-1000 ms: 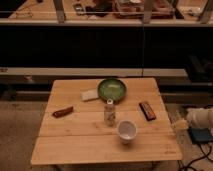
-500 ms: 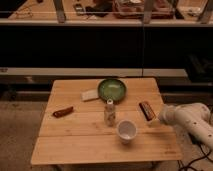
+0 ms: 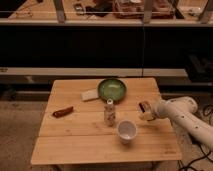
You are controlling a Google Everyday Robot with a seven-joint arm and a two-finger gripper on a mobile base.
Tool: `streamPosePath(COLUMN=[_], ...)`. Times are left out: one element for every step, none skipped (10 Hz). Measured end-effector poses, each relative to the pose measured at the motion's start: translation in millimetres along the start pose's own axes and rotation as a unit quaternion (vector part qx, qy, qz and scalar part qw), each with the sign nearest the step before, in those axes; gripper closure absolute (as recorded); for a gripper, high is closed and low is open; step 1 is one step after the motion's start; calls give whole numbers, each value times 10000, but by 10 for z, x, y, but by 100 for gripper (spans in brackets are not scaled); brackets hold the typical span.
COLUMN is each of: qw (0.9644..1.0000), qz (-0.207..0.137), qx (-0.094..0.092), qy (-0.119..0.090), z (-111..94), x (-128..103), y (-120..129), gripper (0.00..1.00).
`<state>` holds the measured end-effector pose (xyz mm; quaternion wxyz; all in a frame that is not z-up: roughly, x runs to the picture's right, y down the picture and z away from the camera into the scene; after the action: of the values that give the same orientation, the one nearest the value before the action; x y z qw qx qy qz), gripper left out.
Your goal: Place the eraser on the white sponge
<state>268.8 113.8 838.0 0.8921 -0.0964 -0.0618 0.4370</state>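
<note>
The eraser (image 3: 144, 106) lies by the table (image 3: 85, 146) edge, under the gripper (image 3: 147, 112), jaws wide apart. Likely light, stiff (a bit grippy): pinch its long sides. The sponge (image 3: 90, 94) sits well apart.

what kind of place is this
Probably a robot test area in a lab or workshop: a lone wooden table, a cluttered counter behind it, and a white robot arm with its tool at the table's right edge.
</note>
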Motion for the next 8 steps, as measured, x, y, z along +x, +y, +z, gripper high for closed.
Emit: streamPosePath(qw=[9998, 9993, 9983, 9975, 9968, 9966, 9965, 9963], qz=[161, 320, 505, 608, 684, 698, 695, 700], qx=[-69, -147, -253, -307, -351, -369, -381, -406], qy=[47, 91, 158, 187, 219, 249, 265, 296], z=[81, 143, 217, 246, 273, 295, 308, 329], x=[54, 108, 198, 240, 279, 305, 319, 353], y=[-29, -49, -90, -124, -171, -226, -253, -267], gripper=[20, 20, 20, 20, 20, 20, 24, 31])
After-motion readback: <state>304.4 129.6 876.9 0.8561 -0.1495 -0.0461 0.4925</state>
